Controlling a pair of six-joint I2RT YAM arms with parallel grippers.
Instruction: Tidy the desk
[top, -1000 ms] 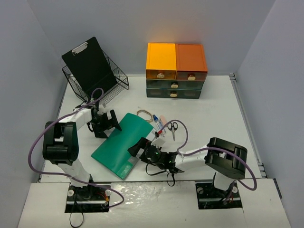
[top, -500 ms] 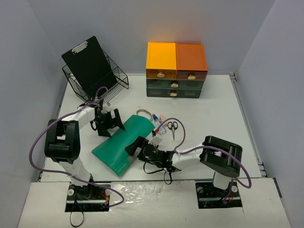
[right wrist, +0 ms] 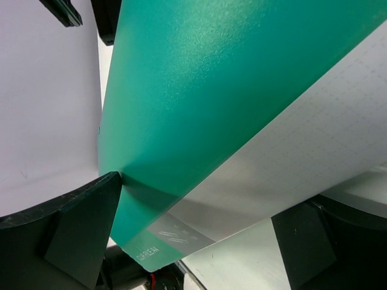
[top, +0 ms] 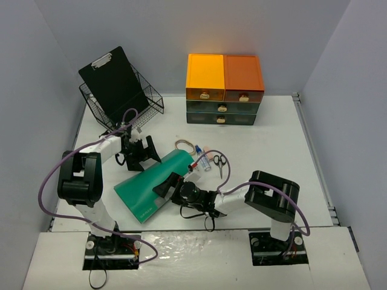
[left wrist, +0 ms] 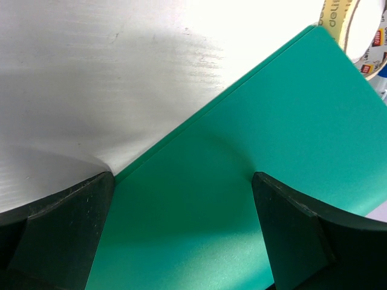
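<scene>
Counter (top: 272, 151) is bearing a green folder (top: 151, 184); left fingers (left wrist: 54, 235) and right fingers (right wrist: 66, 235) are straddling it, spread; uneven closing is probably risking it sliding into tape roll (left wrist: 331, 23).

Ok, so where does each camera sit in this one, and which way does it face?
Top external: fixed above and behind the arms, looking down over the desk; both arms show, with the left gripper and right gripper.
Left wrist: on the left arm, looking down past the left fingers at the green folder and a tape roll.
Right wrist: on the right arm, low, looking along the folder between the right fingers.
Shared: both wrist views show the green folder between open jaws.
</scene>
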